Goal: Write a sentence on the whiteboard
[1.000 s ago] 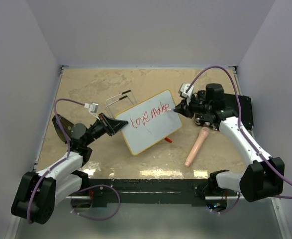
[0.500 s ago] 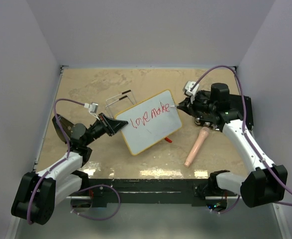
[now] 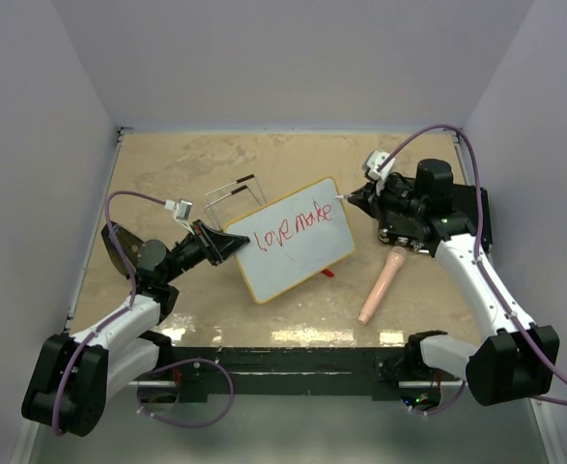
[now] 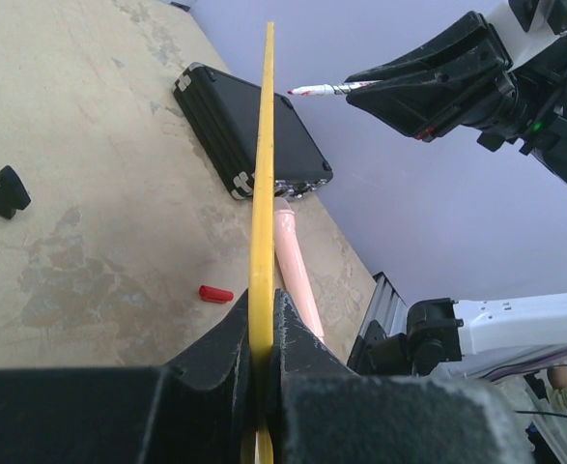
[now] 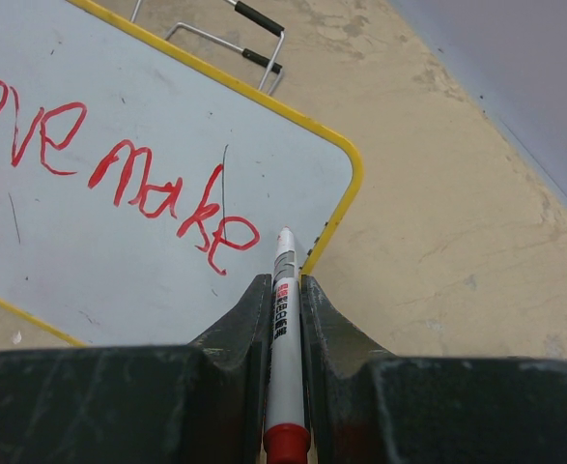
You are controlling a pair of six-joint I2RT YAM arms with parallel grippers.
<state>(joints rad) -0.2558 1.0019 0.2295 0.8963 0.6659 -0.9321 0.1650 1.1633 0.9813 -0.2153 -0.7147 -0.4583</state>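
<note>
The left gripper (image 4: pixel 262 324) clamps the tilted whiteboard (image 3: pixel 297 242) mid-table by its edge; the right gripper (image 5: pixel 283 290), pinching the marker (image 5: pixel 283 256), should set its tip, seemingly off the face, just after "make" in the sentence (image 3: pixel 293 224)

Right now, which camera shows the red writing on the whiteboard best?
Right wrist: the writing is close and legible, first letter cropped. Top external shows it whole but small. Left wrist sees the whiteboard edge-on only.
</note>
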